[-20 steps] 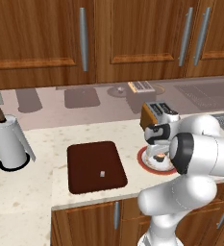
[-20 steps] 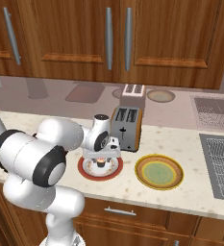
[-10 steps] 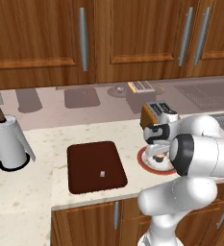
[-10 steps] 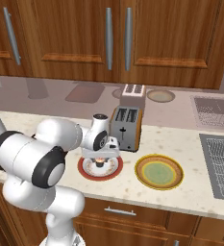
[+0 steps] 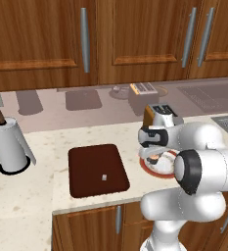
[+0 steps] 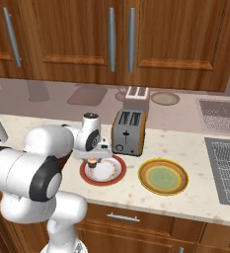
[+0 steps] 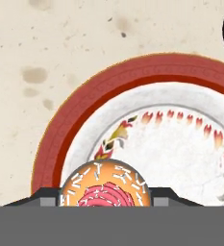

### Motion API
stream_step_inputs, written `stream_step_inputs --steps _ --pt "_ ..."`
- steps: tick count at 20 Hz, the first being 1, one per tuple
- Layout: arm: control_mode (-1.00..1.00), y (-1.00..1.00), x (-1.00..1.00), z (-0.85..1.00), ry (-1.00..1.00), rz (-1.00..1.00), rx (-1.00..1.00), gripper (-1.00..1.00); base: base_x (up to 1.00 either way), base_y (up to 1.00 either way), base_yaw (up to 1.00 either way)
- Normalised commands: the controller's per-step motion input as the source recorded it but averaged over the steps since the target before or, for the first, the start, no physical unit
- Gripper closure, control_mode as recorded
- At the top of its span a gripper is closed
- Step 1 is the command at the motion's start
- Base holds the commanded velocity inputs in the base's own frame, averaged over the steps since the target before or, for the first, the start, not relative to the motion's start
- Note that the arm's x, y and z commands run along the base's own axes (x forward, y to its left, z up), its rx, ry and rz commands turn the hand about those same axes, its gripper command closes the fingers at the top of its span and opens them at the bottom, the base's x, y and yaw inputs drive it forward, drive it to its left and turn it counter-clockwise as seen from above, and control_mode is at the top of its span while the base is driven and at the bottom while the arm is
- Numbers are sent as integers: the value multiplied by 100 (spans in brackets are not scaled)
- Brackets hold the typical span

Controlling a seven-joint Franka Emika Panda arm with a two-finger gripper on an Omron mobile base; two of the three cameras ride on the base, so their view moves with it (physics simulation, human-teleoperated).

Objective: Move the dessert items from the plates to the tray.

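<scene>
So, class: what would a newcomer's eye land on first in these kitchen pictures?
The white arm bent low over the red-rimmed plate, its tool around the pink-frosted cupcake. To its left lies the dark brown tray holding a tiny pale morsel; to its right, the yellow-green plate.

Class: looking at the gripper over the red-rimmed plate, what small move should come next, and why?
Probably carry the cupcake left to the tray. The gripper has a finger at each side of the cupcake, low over the white plate. The tray, with the small pale cube on it, lies apart to the left.
</scene>
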Motion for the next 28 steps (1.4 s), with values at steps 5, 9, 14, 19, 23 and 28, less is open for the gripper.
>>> stream_step_inputs --steps 5,9,14,19,23,28 --pt "-100 38 -1 48 0 0 0 100 0 0 0" --pt "-100 42 -1 45 0 0 0 100 0 0 0" --pt "-100 54 0 31 0 0 0 100 0 0 0" --pt "-100 65 0 8 0 0 0 100 0 0 0" --pt "-100 68 0 0 0 0 0 100 0 0 0" --pt "-100 70 8 0 0 0 0 100 0 0 0"
